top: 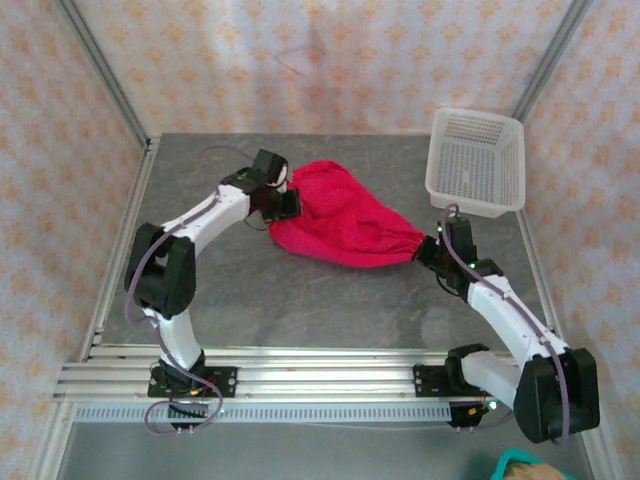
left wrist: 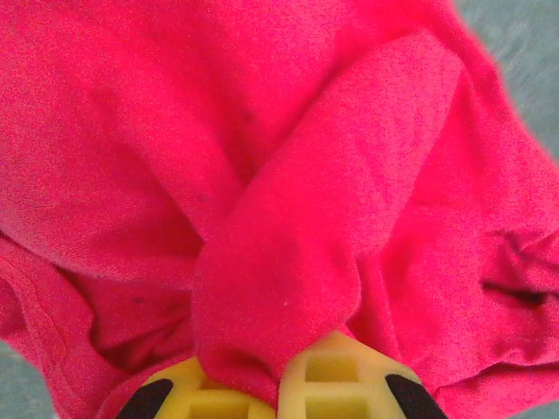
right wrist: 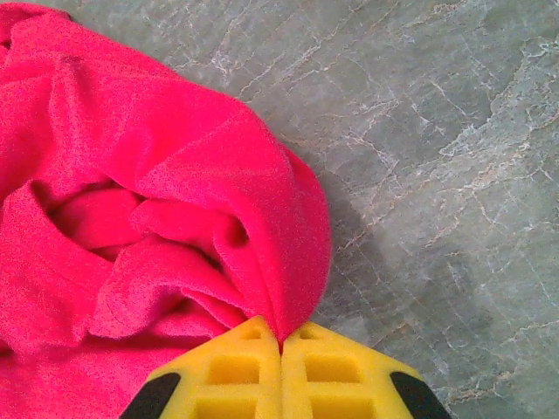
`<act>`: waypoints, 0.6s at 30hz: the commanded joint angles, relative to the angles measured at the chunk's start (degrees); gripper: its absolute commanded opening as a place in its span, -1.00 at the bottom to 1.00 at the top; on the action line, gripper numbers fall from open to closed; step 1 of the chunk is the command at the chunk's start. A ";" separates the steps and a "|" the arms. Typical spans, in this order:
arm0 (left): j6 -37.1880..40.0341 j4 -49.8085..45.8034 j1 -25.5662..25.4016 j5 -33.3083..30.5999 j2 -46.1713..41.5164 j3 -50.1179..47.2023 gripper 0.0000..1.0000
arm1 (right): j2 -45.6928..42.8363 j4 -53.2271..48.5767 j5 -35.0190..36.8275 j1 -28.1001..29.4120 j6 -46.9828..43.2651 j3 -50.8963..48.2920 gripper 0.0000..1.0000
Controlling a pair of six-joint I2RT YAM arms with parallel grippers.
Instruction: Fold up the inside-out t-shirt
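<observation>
Top view: one inside-out t-shirt (top: 340,225), bright red-pink, is seen bunched in a loose oblong heap on the grey worktop (top: 300,300), towards the far middle. The heap is stretched slantwise, from far left to nearer right, between the two arms.

Left end effector (top: 285,205): placed at the far-left end of the heap, touching the cloth. In the left wrist view a thick rolled fold of the fabric is seen drawn in between the yellow fingers (left wrist: 336,375). The jaws are closed upon that fold, and the rest of the garment is spread out beyond the fingertips and to both sides.

Right end effector (top: 428,250): placed at the near-right tip of the heap, where the cloth is gathered to a narrow point. In the right wrist view the two yellow fingers (right wrist: 236,367) are seen pressed together, with a thin edge of the fabric pinched at their meeting line. The garment lies to the left of that pinch in crumpled folds; bare worktop is seen to the right of it.

Which part of the garment each grip has taken cannot be told.

Count: one t-shirt, two arms, two end effectors, one white mesh basket (top: 478,165). The basket is set at the far right corner, just beyond the right end effector and apart from the cloth.
</observation>
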 commanded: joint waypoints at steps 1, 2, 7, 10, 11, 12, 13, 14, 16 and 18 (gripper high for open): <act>5.48 -0.11 -0.13 -2.64 -2.47 2.60 -0.31 | 1.30 -1.33 -0.04 -0.42 -0.15 5.46 -1.00; 8.58 -0.55 -0.74 -2.37 -3.37 2.91 -0.01 | 1.47 -1.34 -0.62 -0.41 -0.19 5.88 -1.00; 28.85 -7.55 -7.26 -5.19 -4.71 6.91 0.41 | -0.10 -0.90 -1.33 -0.46 -0.70 5.76 -1.00; 38.34 -8.13 -13.12 -9.83 -2.73 7.16 0.44 | -0.24 -1.11 -1.06 -0.55 -1.15 5.90 -1.00; 40.93 -8.60 -13.92 -8.23 -1.51 7.63 0.45 | -0.15 -1.29 -1.18 -0.51 -1.29 6.05 -1.00; 42.73 -9.27 -15.00 -7.29 0.26 8.53 0.45 | -0.05 -1.50 -1.35 -0.50 -1.41 6.19 -1.00; 44.07 -10.63 -15.82 -7.45 2.35 10.20 0.42 | -0.02 -1.68 -1.45 -0.51 -1.58 6.28 -1.00; 45.30 -12.49 -16.31 -7.05 4.12 12.07 0.37 | -0.02 -1.89 -1.62 -0.50 -1.73 6.35 -1.00; 47.80 -15.38 -17.22 -6.67 8.78 15.36 0.30 | -0.27 -2.55 -1.59 -0.57 -2.15 6.46 -1.00; 49.28 -16.03 -18.14 -8.20 11.03 16.74 0.29 | -0.63 -2.97 -1.53 -0.62 -2.59 6.41 -1.00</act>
